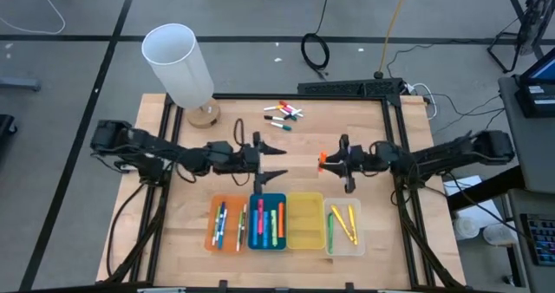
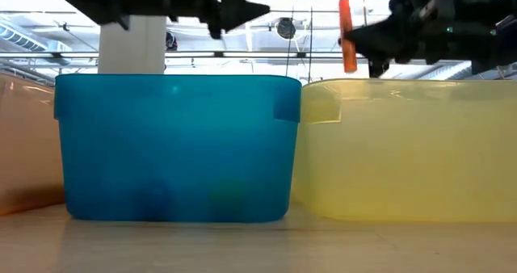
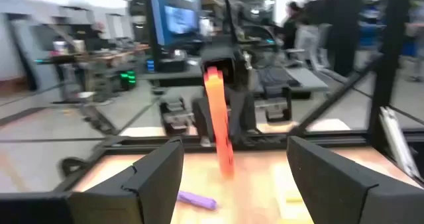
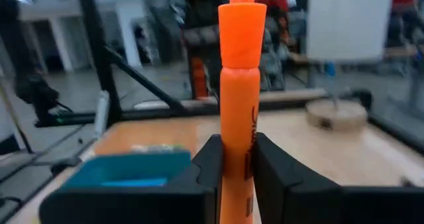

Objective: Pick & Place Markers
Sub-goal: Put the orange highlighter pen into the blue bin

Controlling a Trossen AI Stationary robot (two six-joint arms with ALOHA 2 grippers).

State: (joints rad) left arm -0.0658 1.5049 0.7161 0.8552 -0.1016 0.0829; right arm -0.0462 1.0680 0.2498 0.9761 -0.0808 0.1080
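Trays sit nearest on the desk, four in a row along its near edge: the orange tray (image 1: 227,224) at the left, then the blue tray (image 1: 268,221), the yellow tray (image 1: 305,221) and the clear tray (image 1: 344,230) at the right. Sorted markers already lie lengthwise in the orange, blue and clear ones; the yellow one looks bare from above.

Just beyond that row both my arms meet over the middle of the desk. My right gripper (image 1: 346,165) hangs just beyond the yellow tray, its jaws clamped on an orange marker (image 4: 239,91), the pads pinching the lower barrel while the capped end sticks up. Its long axis stands roughly upright in the low view, crosswise to my jaws. The orange tray lies to the left and nearer, past the blue one; as I judge it, the gap between my two grippers is what the next move depends on, and my left arm is the closer one to that tray.

My left gripper (image 1: 260,157) hovers beyond the blue tray, jaws spread wide and holding nothing, facing the marker across a gap.

Farther off, loose markers (image 1: 283,113) lie clustered near the far edge, with a white cylinder (image 1: 178,65) at the far left corner.
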